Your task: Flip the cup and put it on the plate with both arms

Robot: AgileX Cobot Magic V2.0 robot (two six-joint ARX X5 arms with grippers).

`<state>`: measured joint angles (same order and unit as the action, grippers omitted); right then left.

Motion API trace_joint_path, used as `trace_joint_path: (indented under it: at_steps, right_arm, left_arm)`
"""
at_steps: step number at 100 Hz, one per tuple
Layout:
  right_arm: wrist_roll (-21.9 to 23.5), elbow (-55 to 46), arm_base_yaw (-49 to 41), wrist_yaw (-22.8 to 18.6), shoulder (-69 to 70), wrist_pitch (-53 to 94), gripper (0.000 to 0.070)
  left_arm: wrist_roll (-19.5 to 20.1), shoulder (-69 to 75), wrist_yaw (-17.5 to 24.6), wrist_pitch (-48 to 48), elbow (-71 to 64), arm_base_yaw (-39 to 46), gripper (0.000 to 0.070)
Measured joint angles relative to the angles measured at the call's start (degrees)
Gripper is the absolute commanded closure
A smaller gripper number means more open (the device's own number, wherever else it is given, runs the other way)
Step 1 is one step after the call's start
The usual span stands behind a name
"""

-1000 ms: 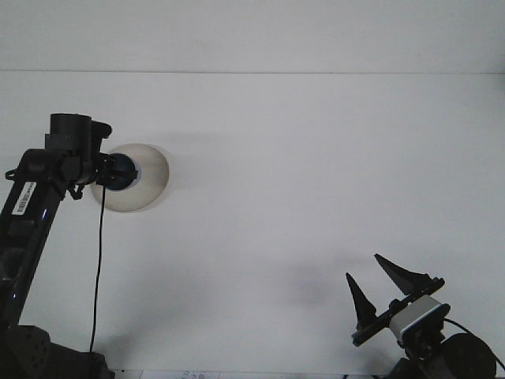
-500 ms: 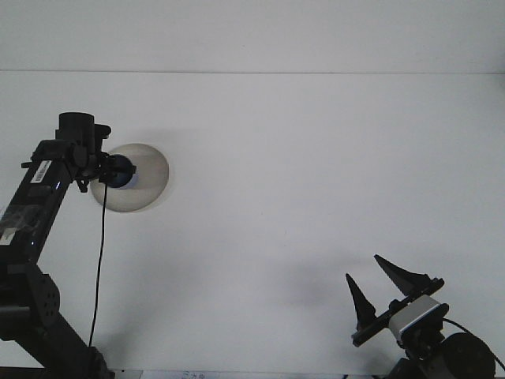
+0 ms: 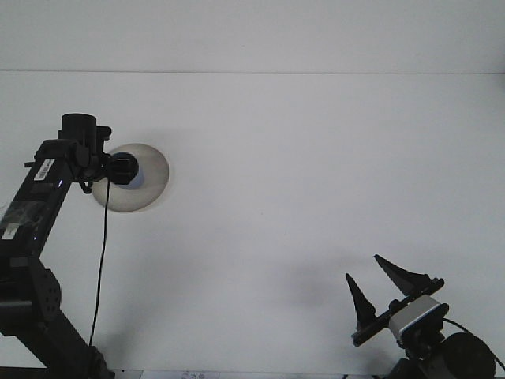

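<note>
Blue, the cup [image 3: 132, 175] is sitting on the pale plate [image 3: 150, 189] at about nine o'clock on the white table [image 3: 316, 174]. Over the last second the left gripper [image 3: 118, 168] has been shifting slightly over it; whether it is clenched or released, I cannot tell. Placement is probably finishing. At five o'clock, the right gripper [image 3: 377, 278] is idling with prongs spread, grasping nothing.

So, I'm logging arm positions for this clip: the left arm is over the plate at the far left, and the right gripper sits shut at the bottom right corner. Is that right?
Not quite. The right gripper is open, not shut: the front view shows its two dark fingers spread apart with white table between them. The rest holds: it sits at the bottom right, and the left arm's gripper is over the plate at the far left.
</note>
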<state>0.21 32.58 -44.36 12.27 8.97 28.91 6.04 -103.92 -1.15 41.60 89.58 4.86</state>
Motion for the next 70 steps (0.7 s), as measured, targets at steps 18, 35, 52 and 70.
trace_joint_path:
  at_steps: [18,35,52,70]
  right_arm:
    - [0.00,0.00,0.00,0.00,0.00,0.02,0.0257]
    - [0.00,0.00,0.00,-0.02,0.00,0.04,0.0257]
    - [0.00,0.00,0.00,-0.02,0.00,0.04,0.0257]
    - [0.00,0.00,0.00,0.00,0.00,0.04,0.0257]
  left_arm:
    - [-1.75,-0.26,0.00,4.07,4.79,0.15,0.0185]
    - [-3.10,2.80,0.00,5.75,8.41,0.15,0.0185]
    - [-4.28,12.28,0.11,6.05,8.57,-0.31,0.0185]
    - [-5.60,24.68,6.16,5.53,8.13,-1.46,0.0195]
